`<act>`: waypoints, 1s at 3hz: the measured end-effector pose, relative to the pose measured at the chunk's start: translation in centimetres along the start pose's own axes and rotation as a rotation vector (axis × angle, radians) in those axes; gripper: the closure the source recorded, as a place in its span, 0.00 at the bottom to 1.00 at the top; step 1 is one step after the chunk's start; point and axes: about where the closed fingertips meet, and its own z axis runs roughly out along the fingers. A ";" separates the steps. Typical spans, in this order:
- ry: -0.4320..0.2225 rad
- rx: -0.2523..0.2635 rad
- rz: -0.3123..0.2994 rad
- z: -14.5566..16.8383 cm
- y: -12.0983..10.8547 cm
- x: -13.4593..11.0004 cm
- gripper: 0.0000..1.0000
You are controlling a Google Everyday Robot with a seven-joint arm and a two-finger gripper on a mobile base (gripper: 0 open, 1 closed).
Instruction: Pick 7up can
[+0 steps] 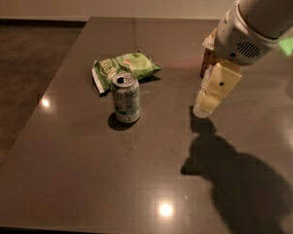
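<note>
The 7up can [125, 97] stands upright on the dark table [78, 145], left of centre; it is silver-white with green print and has an open pull-tab hole on top. My gripper [205, 108] hangs over the table to the right of the can, well apart from it, fingers pointing down. It holds nothing that shows. The white arm reaches in from the upper right.
A green crinkled chip bag [126, 67] lies just behind the can. A gold-brown can [205, 65] is mostly hidden behind the arm. The table's left edge borders a dark floor. The arm casts a large shadow at the lower right.
</note>
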 end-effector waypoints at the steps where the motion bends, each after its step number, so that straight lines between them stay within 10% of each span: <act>1: -0.062 -0.028 -0.007 2.3 0.6 -3.2 0.00; 3: -0.126 -0.116 -0.025 7.4 2.1 -7.8 0.00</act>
